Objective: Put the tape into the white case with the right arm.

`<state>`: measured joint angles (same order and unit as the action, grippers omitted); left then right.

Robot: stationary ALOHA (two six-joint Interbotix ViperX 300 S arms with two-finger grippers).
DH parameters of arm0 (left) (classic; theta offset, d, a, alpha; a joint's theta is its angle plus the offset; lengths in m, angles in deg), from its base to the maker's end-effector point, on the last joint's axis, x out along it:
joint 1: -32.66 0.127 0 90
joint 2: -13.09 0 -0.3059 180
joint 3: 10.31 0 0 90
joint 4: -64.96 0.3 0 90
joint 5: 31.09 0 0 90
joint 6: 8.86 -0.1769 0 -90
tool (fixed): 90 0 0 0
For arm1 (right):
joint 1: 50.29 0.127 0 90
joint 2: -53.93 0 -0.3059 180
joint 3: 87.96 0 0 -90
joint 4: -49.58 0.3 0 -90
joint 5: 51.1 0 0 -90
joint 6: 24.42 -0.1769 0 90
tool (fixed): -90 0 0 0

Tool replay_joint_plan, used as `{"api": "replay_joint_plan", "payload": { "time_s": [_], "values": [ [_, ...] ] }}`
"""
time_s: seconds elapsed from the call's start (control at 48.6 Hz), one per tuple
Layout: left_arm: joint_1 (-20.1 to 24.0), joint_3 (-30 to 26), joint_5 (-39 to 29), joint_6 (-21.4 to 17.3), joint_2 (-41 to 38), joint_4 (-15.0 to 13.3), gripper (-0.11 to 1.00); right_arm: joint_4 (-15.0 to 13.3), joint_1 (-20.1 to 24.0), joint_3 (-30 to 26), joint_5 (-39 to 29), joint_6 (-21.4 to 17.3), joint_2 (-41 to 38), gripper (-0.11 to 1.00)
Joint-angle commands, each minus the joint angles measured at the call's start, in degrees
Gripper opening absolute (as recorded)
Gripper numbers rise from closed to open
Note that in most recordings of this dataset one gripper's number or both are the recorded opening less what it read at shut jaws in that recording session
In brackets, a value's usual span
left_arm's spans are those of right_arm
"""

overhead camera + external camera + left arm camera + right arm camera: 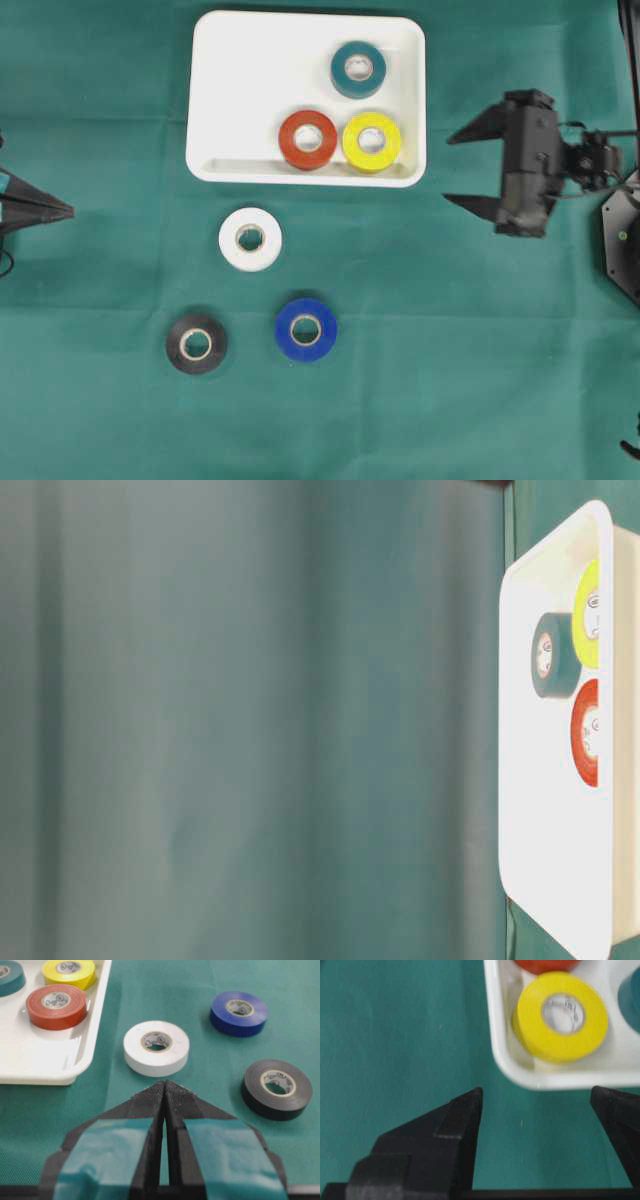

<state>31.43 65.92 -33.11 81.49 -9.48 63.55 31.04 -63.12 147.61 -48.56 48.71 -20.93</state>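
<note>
Three rolls of tape lie flat inside the white case (240,100) near the top of the overhead view: a teal roll (358,69) toward the far right corner, a red roll (308,139) and a yellow roll (371,141) touching side by side against the near rim. Three more rolls lie outside the case on the green tabletop (450,380): a white roll (250,239) just below the case's near edge, a blue roll (306,329) farther out, and a black roll (196,344) to the left of the blue one, all apart from one another. The right gripper (460,167) hangs off the case's right side, its two pointed black fingers spread wide with nothing between them; its wrist camera looks past the fingers at the case's corner and the yellow roll. At the left edge of the overhead view the left gripper (68,210) points toward the middle of the tabletop, its blue-banded fingers pressed together at the tips and holding nothing, with the white roll directly ahead of it in its own wrist view. The table-level view, turned sideways, shows only the case with the teal, yellow and red rolls.
</note>
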Motion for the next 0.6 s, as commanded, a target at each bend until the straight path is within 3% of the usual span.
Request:
{"api": "replay_joint_plan", "payload": {
  "time_s": [0.0, 0.309, 0.576],
  "values": [
    [0.0, -0.53, 0.53, 0.0, -0.44, -0.09, 0.01, 0.0, 0.0, 1.67, 0.62, -0.18, 2.81, 0.6],
    [0.35, -0.53, 0.53, 0.0, -0.44, -0.09, 0.01, 0.0, 0.09, 7.56, 0.62, -0.18, 11.6, 0.59],
    [0.44, -0.53, 0.53, 0.0, -0.44, -0.09, 0.01, 0.18, 0.35, 9.49, 0.62, -0.97, 14.5, 0.59]
  ]
}}
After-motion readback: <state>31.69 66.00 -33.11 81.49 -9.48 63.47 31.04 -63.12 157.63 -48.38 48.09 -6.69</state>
